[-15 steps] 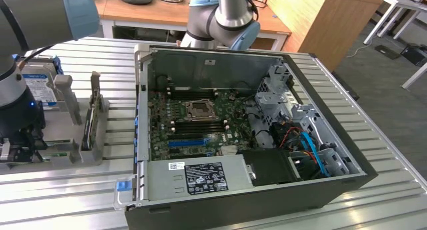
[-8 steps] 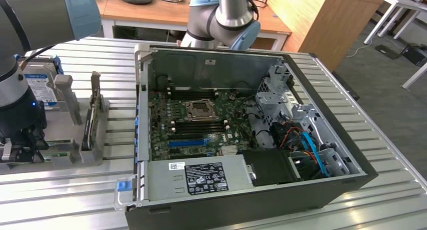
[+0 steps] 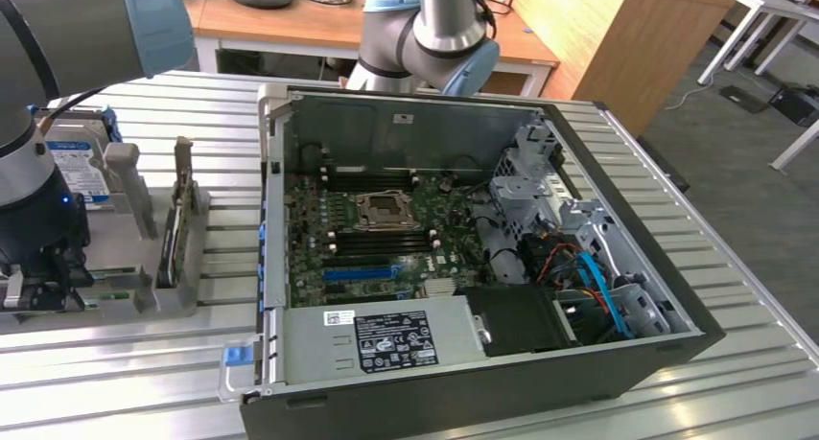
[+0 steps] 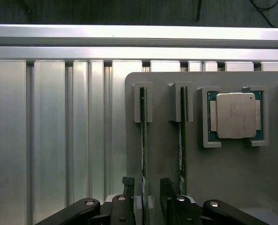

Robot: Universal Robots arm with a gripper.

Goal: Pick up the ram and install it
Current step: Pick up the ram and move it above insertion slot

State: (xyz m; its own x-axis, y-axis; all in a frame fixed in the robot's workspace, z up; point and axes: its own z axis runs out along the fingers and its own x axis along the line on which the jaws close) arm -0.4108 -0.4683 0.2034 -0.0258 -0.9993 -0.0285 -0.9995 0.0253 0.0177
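Two rams stand on edge in the slots of a grey holder [image 4: 223,178]. One ram [image 4: 143,136] runs between my fingers, and the second ram [image 4: 182,136] stands beside it. My gripper [image 4: 146,183] is open and straddles the first ram, one black fingertip [image 4: 128,182] on each side with a small gap to the board. In the exterior view my gripper [image 3: 36,285] hangs low over the holder [image 3: 128,301] at the exterior view's left, away from the open computer case [image 3: 423,363] and its motherboard [image 3: 371,239].
A silver processor [image 4: 235,115] sits in a pocket of the holder beside the rams. Grey upright stands [image 3: 179,220] and a hard drive [image 3: 71,162] are near my arm. The case walls, drive cage [image 3: 531,181] and power supply [image 3: 384,339] ring the motherboard.
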